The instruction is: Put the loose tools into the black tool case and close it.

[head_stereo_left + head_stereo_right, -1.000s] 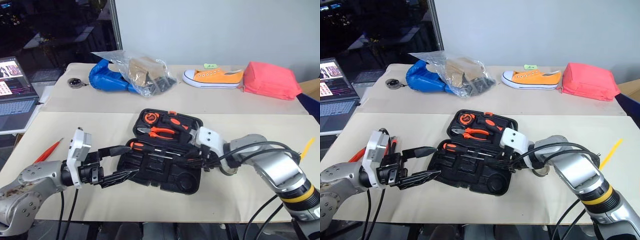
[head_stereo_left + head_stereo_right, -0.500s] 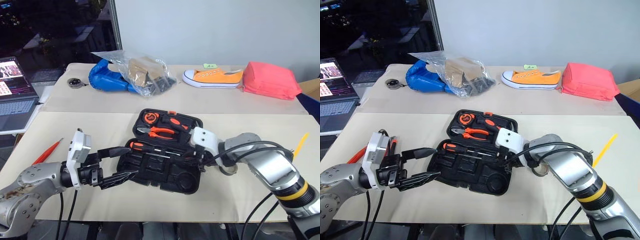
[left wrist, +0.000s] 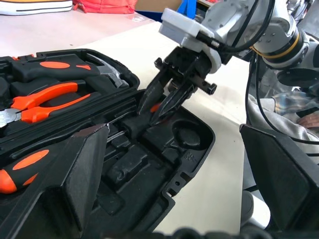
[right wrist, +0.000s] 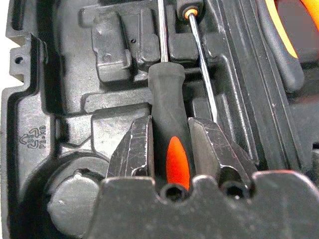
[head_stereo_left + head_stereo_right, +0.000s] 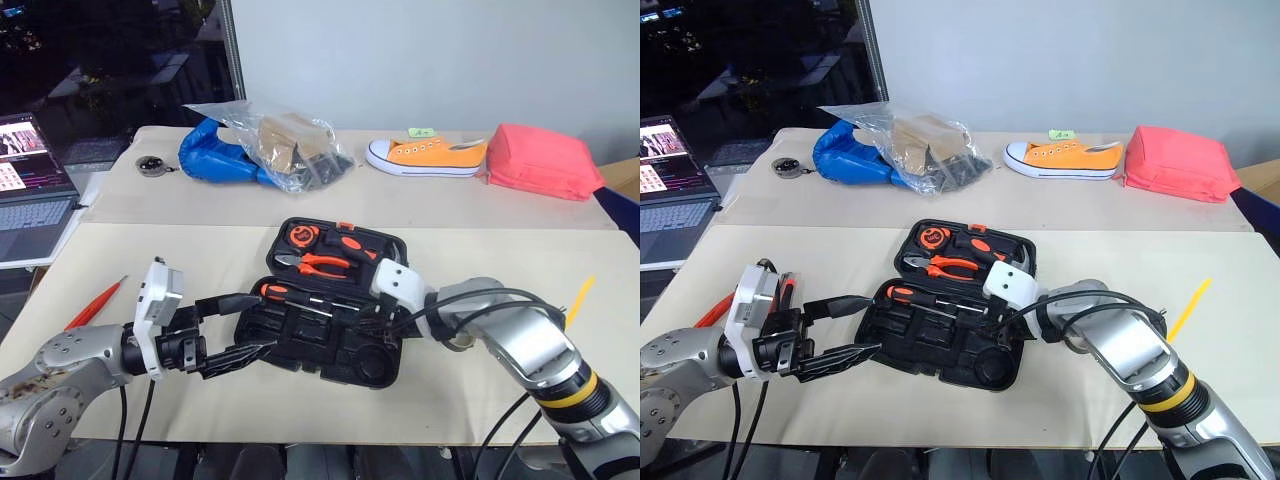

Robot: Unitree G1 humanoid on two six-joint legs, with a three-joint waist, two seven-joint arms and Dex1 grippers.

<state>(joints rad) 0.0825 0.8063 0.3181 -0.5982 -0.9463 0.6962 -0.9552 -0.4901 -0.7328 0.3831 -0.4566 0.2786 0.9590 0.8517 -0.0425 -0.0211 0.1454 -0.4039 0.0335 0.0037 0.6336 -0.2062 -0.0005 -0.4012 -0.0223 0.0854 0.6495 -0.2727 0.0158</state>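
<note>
Right claw (image 4: 169,149) and its screwdriver (image 4: 168,104) block the tool case (image 5: 330,340)'s right end; bare table (image 5: 180,250) lies left.

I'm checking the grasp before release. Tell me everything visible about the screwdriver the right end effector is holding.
The screwdriver has a matte black handle with an orange inset and a thin bare steel shaft. It lies along a moulded slot in the near half of the open black tool case, beside a second, already seated screwdriver whose shaft runs parallel. The right end effector is shut on its handle, one black finger pressing each side. Its tip cannot be seen.
</note>
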